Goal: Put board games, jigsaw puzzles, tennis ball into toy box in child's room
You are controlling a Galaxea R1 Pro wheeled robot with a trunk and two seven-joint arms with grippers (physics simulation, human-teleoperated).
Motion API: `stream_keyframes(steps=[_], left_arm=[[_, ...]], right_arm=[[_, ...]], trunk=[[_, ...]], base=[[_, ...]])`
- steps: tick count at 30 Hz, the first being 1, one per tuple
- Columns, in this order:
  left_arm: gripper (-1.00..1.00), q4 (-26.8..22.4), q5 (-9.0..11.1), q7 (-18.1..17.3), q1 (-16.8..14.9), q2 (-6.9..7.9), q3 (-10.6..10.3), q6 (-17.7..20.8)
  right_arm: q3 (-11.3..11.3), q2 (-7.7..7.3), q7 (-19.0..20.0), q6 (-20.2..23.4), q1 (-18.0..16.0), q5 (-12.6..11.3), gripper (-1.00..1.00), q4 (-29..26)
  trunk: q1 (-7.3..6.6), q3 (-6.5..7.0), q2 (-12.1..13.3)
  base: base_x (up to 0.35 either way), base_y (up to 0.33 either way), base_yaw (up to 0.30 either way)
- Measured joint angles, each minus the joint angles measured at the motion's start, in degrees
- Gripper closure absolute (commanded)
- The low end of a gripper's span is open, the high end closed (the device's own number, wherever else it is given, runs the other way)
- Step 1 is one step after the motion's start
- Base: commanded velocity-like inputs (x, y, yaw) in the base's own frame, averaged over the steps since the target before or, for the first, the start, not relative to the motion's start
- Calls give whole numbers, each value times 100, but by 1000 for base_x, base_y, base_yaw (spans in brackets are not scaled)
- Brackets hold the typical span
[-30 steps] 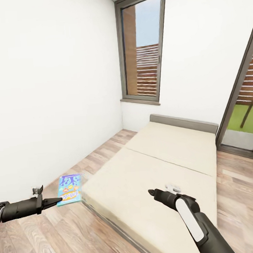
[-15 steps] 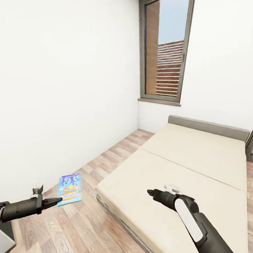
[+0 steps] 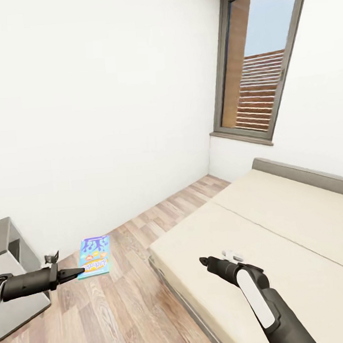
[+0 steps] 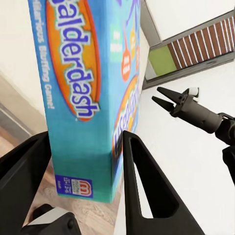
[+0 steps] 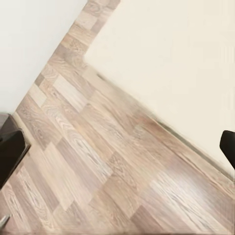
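A small blue board game [image 3: 94,256] lettered Balderdash hangs over the wood floor with my left gripper [image 3: 72,274] shut on its lower edge. In the left wrist view the blue box [image 4: 88,83] stands upright between the two black fingers [image 4: 142,181]. My right gripper [image 3: 203,262] hovers over the near corner of the cream bed [image 3: 283,219], open and holding nothing. It also shows in the left wrist view as a gripper [image 4: 164,95] with its pointed fingers parted. The toy box is out of view.
The grey end of a piece of furniture [image 3: 13,287], probably the table, stands at the far left. A white wall runs behind, with a tall grey-framed window [image 3: 258,61] above the bed's grey headboard [image 3: 306,174]. Wood plank floor [image 3: 131,309] lies between furniture and bed.
The camera has swung left: bed and window slid to the right of the picture and the grey furniture came into view. Both arms keep their pose, and the blue box stays held.
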Motion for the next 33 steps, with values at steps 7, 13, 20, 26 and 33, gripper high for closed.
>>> stream_keyframes(steps=[7, 13, 20, 26, 33], left_arm=[[100, 0, 4, 3, 1, 0, 4, 0], [100, 0, 1, 9, -1, 0, 4, -32], [100, 0, 0, 8, 2, 0, 4, -43], [100, 0, 1, 6, 2, 0, 5, -44], [100, 0, 3, 8, 3, 0, 5, -44]], right_arm=[[0, 0, -1, 0, 0, 0, -100, 15], [0, 0, -1, 0, 0, 0, -100, 23], [0, 0, 2, 0, 0, 0, -100, 25], [0, 0, 0, 0, 0, 0, -100, 25], [0, 0, 5, 0, 0, 0, -100, 25]], trunk=[[-1, 0, -1], [-1, 0, -1], [-1, 0, -1], [-1, 0, -1], [-1, 0, -1]], base=[[-20, 8, 288], [-1, 0, 288], [0, 0, 288], [0, 0, 288], [0, 0, 288]])
